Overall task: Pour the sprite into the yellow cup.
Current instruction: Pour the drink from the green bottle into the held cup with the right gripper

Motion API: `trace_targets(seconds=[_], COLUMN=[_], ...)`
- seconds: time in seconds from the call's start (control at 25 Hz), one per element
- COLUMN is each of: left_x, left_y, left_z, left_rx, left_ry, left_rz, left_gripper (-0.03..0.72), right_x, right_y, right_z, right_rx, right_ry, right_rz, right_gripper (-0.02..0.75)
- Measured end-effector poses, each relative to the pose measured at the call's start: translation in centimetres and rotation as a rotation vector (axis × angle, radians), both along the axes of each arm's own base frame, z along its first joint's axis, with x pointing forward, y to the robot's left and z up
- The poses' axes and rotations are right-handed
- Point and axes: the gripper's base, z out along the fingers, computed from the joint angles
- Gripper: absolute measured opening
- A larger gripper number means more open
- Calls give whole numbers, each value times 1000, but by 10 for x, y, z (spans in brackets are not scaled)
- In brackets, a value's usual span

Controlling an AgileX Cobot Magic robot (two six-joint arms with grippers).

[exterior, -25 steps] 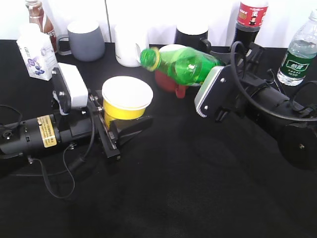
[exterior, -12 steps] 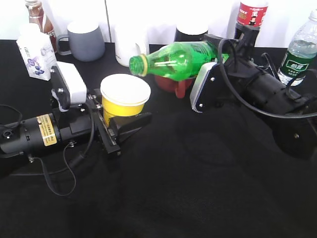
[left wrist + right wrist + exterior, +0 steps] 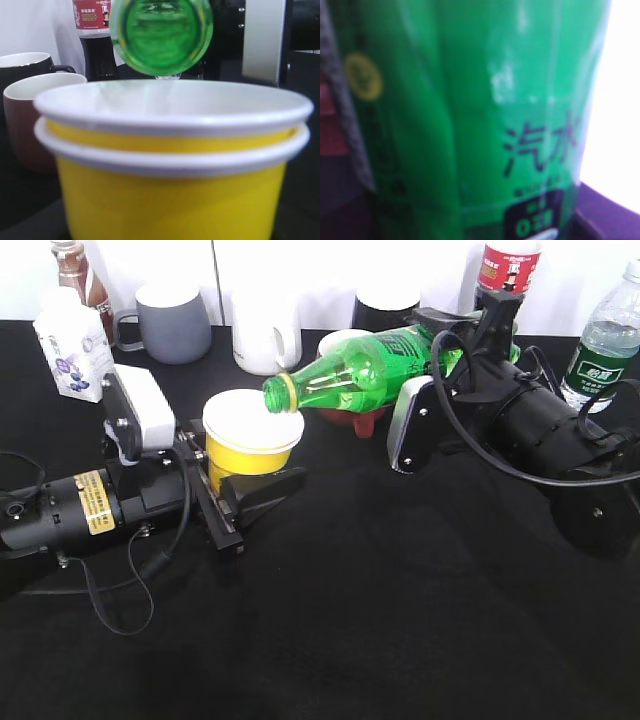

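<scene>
The sprite bottle [image 3: 365, 368] is green and lies tilted, neck down to the left, its mouth at the far rim of the yellow cup [image 3: 250, 445]. My right gripper [image 3: 455, 355] is shut on the bottle's body, which fills the right wrist view [image 3: 470, 120]. My left gripper [image 3: 235, 495] is shut on the yellow cup and holds it upright above the table. In the left wrist view the cup [image 3: 170, 190] fills the frame and the bottle's mouth [image 3: 161, 35] hangs just above its white rim. Both grippers' fingertips are hidden in the wrist views.
A red mug [image 3: 350, 410] sits behind the bottle. A grey mug [image 3: 172, 322], a white mug [image 3: 262, 332], a black mug [image 3: 385, 310], a cola bottle [image 3: 505, 275], a water bottle [image 3: 605, 340] and a milk carton [image 3: 72, 345] line the back.
My right gripper has tipped the sprite bottle further and moved it left, bringing its mouth down to the cup's rim. The left gripper shifted the cup slightly left earlier and now holds still.
</scene>
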Motion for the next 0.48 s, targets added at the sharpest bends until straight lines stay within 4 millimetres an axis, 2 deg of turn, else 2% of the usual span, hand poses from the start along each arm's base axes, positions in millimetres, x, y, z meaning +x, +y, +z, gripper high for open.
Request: trace_targets(seconds=[0.48], left_x=[0], left_y=[0], left_z=[-1], left_rx=[7], left_ry=[3], left_rz=[-2], left_gripper=[454], right_x=[1], right_y=[1], right_z=[2], right_rx=[-40], right_ry=[-30], right_rz=[-4], right_gripper=[424])
